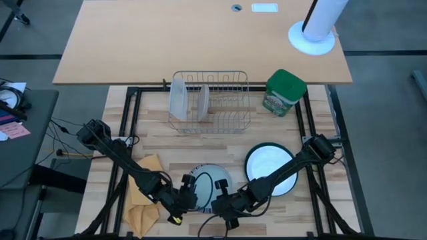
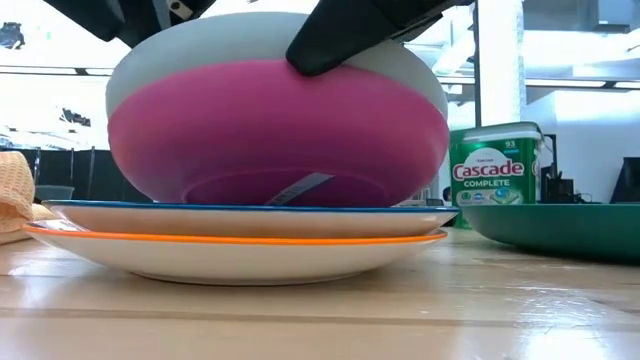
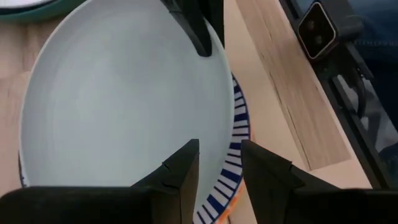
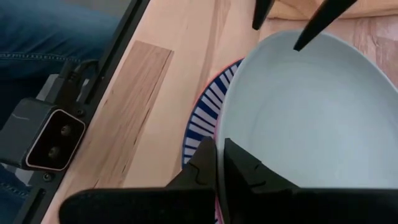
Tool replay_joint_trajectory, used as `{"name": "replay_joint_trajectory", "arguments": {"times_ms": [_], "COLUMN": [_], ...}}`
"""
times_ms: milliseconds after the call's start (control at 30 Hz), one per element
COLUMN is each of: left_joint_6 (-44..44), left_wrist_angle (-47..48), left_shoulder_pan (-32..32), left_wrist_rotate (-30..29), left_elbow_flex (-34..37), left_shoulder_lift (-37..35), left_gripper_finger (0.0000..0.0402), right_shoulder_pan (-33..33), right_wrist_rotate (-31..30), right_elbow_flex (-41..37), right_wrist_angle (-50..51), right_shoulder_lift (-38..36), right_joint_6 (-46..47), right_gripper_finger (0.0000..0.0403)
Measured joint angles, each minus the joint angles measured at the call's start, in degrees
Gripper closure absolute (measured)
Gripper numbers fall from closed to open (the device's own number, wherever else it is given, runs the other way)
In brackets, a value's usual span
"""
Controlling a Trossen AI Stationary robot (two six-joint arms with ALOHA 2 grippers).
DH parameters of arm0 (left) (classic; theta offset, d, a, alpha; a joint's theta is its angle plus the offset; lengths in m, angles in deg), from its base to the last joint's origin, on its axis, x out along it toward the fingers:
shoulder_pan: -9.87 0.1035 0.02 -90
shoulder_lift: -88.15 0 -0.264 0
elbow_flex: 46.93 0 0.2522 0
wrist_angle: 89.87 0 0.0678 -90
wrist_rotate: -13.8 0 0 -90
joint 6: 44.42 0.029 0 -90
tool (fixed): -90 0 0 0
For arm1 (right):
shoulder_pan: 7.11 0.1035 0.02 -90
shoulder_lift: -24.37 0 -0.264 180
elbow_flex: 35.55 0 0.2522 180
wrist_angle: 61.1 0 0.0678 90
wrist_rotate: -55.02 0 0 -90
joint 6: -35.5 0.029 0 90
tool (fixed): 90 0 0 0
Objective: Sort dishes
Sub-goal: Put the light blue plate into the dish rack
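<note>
A stack of dishes (image 1: 210,185) sits near the table's front edge. A pale grey dish (image 2: 190,55) nests in a magenta one (image 2: 280,130), on a blue-striped plate (image 3: 233,140) and an orange-rimmed plate (image 2: 240,252). My right gripper (image 4: 220,149) is shut on the grey dish's rim at the stack's near right. My left gripper (image 3: 219,152) is open at the stack's left, one finger on either side of the grey rim; I cannot tell whether it touches. A large white plate with a green rim (image 1: 269,170) lies flat to the right. My right gripper pinches the grey dish's rim (image 4: 221,121) with one finger inside the dish and one outside (image 2: 335,45). The fingers come from the table's near right, slanting down. The grey dish still sits in the magenta dish on the stack.
A wire dish rack (image 1: 223,100) at the far middle holds a frosted container (image 1: 179,99) and an upright plate (image 1: 202,101). A green canister (image 1: 285,92) stands to its right. A yellow cloth (image 1: 145,195) lies left of the stack. A camera box (image 3: 318,31) sits at the near edge.
</note>
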Motion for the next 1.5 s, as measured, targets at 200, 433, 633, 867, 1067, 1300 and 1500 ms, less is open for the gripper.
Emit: {"name": "replay_joint_trajectory", "arguments": {"times_ms": [200, 433, 633, 867, 1067, 1300, 1500], "left_joint_6": [0.36, 1.46, 1.89, 1.83, 1.50, 1.25, 1.69], "left_wrist_angle": [0.62, 0.06, 0.70, 2.67, 2.64, 2.21, 0.61], "left_shoulder_pan": [0.04, 0.06, 0.56, 0.52, 0.52, -0.20, -0.38], "left_wrist_rotate": [-3.16, -3.19, -3.59, -3.19, -0.12, 1.04, 1.50], "left_elbow_flex": [0.00, -0.07, -0.09, -2.33, -2.60, -2.60, -2.62], "left_shoulder_lift": [0.00, 2.79, 3.67, 3.54, 3.54, 3.52, 3.52], "left_gripper_finger": [0.0287, 0.0287, 0.0287, 0.0292, 0.0322, 0.0331, 0.0331], "right_shoulder_pan": [0.00, 0.09, 0.09, 0.09, 0.07, 0.09, 0.13], "right_wrist_rotate": [0.00, 0.11, 0.15, 0.09, 0.15, 0.38, 0.44], "right_elbow_flex": [-0.02, -0.11, -0.11, -0.09, -0.09, -0.04, 0.00], "right_wrist_angle": [-0.02, 0.29, 0.20, -0.19, -0.15, -0.20, -0.15], "right_shoulder_lift": [0.01, 0.16, 0.17, 0.15, 0.17, 0.20, 0.20], "right_joint_6": [-0.13, -0.22, -0.21, -0.15, -0.17, -0.19, -0.17], "right_gripper_finger": [0.0392, 0.0392, 0.0392, 0.0392, 0.0392, 0.0392, 0.0392]}}
